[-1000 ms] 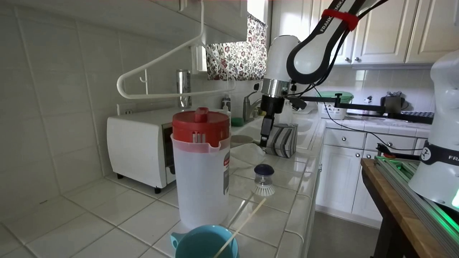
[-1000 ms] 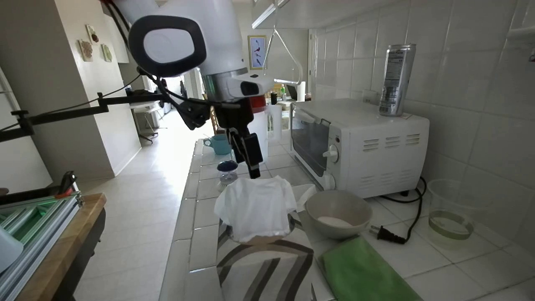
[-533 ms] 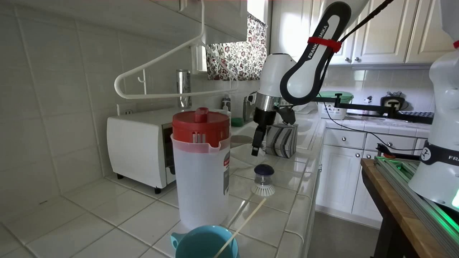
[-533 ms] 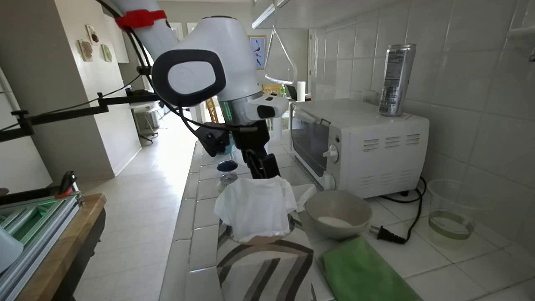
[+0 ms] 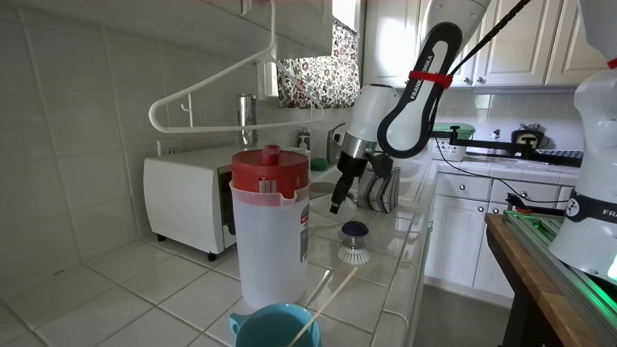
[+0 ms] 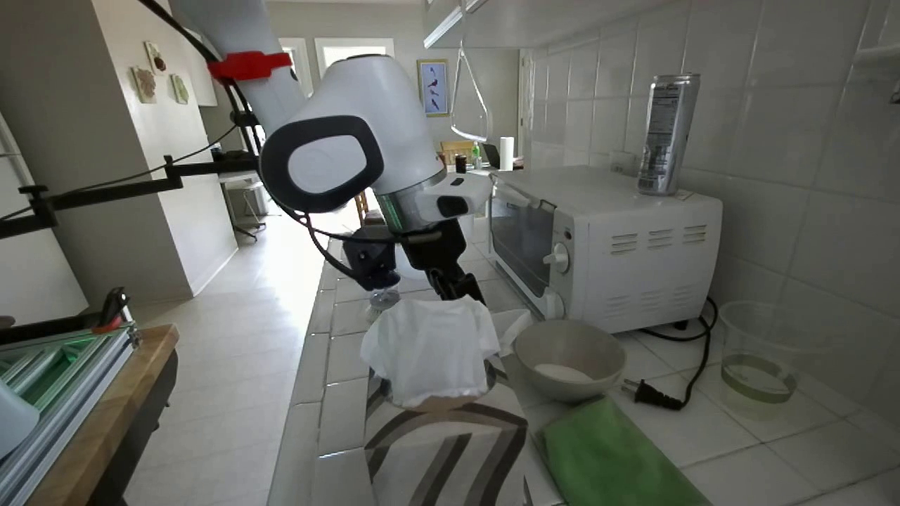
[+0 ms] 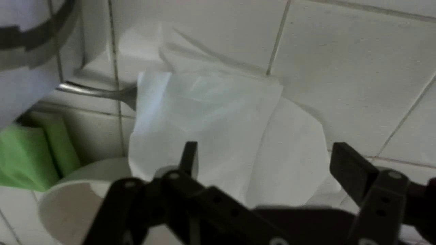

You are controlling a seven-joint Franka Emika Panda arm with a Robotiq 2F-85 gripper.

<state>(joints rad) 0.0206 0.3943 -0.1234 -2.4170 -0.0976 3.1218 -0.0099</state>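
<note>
The fingers [image 7: 351,167] hang wide apart and empty over a white tissue [image 7: 204,132], with a metal utensil [image 7: 93,91] poking from beneath it.

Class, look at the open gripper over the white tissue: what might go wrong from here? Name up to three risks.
1. The open gripper hangs over a white tissue lying on the tiles; closing there, it may slip off or scrape.
2. A metal handle runs out of sight at the tissue's edge, so tugging the tissue might drag it.
3. The bowl stands close beside the tissue and could get nudged.
</note>
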